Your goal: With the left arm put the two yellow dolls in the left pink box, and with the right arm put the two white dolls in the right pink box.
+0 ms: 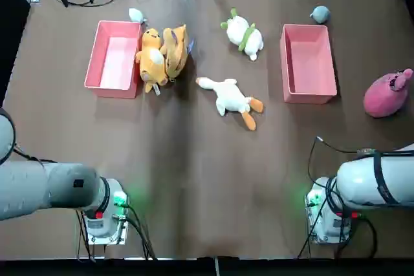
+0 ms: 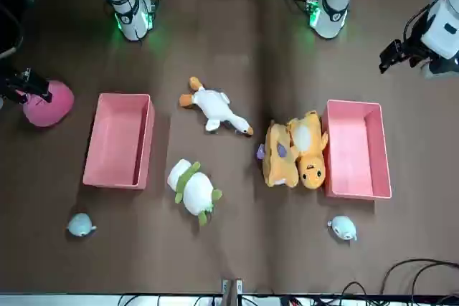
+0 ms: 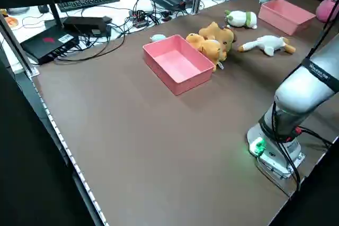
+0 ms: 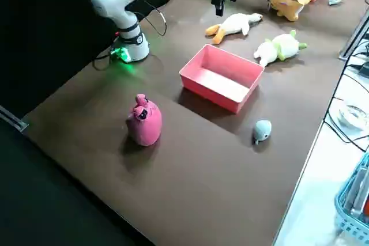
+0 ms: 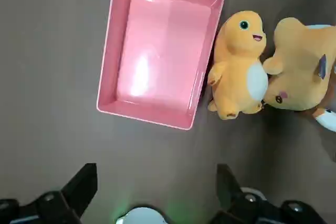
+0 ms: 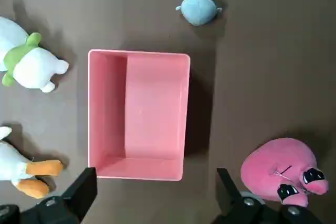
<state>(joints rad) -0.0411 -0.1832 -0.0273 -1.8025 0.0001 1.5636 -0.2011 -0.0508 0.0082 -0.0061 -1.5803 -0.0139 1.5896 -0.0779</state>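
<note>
Two yellow dolls (image 1: 151,58) (image 1: 176,50) lie side by side against the right wall of the left pink box (image 1: 97,63), which holds nothing. A white doll with green trim (image 1: 244,33) and a white goose doll with orange feet (image 1: 229,98) lie between the boxes. The right pink box (image 1: 326,63) also holds nothing. High over the near side of the left box hangs my left gripper (image 5: 156,167), open and holding nothing. My right gripper (image 6: 156,171) hangs open above the near side of the right box.
A pink round doll (image 1: 387,94) sits right of the right box. A small grey-blue toy (image 1: 320,13) lies behind that box, and a small pale toy (image 1: 136,15) behind the left box. Cables run along the table's far edge. Both arm bases stand at the near edge.
</note>
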